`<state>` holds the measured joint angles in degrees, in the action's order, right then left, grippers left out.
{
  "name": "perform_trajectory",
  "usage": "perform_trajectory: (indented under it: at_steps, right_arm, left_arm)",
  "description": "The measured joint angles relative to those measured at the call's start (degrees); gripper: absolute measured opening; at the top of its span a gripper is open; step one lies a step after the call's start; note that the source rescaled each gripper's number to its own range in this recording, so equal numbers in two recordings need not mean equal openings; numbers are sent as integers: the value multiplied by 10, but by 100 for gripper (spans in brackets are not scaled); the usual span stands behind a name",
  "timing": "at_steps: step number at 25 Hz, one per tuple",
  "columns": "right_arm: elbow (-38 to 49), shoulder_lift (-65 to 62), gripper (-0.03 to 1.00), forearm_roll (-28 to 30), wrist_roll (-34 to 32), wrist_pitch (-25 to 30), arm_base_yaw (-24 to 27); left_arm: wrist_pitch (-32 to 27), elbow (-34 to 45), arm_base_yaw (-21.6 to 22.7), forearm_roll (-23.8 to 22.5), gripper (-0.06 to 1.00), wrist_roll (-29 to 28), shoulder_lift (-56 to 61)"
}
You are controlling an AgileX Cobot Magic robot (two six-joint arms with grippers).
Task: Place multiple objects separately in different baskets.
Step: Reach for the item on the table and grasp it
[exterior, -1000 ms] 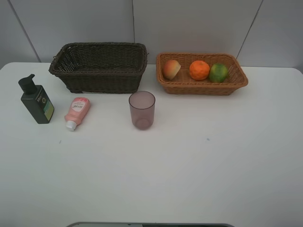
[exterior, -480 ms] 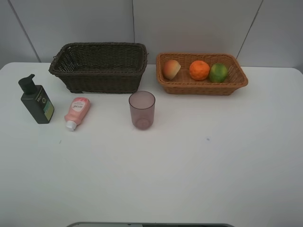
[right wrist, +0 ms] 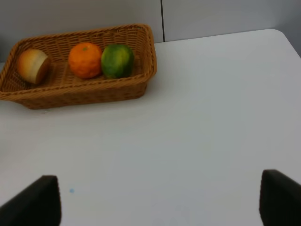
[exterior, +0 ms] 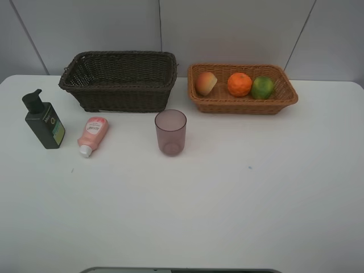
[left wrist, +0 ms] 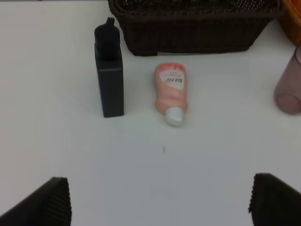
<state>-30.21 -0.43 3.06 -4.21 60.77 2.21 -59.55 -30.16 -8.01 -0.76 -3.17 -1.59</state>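
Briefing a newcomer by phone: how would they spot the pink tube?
Find the dark brown basket at back left. In front of its left end the pink tube lies flat, white cap away from the basket. Its neighbour, the dark green pump bottle, stands upright.

The tan basket (right wrist: 84, 94) holds a reddish fruit (right wrist: 33, 66), an orange (right wrist: 85, 60) and a green citrus (right wrist: 117, 60).

dark brown basket (exterior: 119, 79), tan basket (exterior: 242, 99), purple cup (exterior: 170, 132).
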Motion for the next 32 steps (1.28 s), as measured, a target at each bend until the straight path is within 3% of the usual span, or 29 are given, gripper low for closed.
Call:
perform_trajectory:
  at_steps: [8,12,20,25,32]
  right_arm:
    - [0,0,83,0,0,0,0]
    - [0,0,83,0,0,0,0]
    - [0,0,83,0,0,0,0]
    - [0,0,83,0,0,0,0]
    - [0,0,83,0,0,0,0]
  left_arm:
    - [70,-77,0,-56,98,-12,-251]
    - [106,-132,0,-63,98,-13,-408]
    - [113,-292,0,-80,98,-14,-692]
    - [98,-372,5,-86,98,-15,-795]
    - [96,-392,26,-82,98,-17,-857]
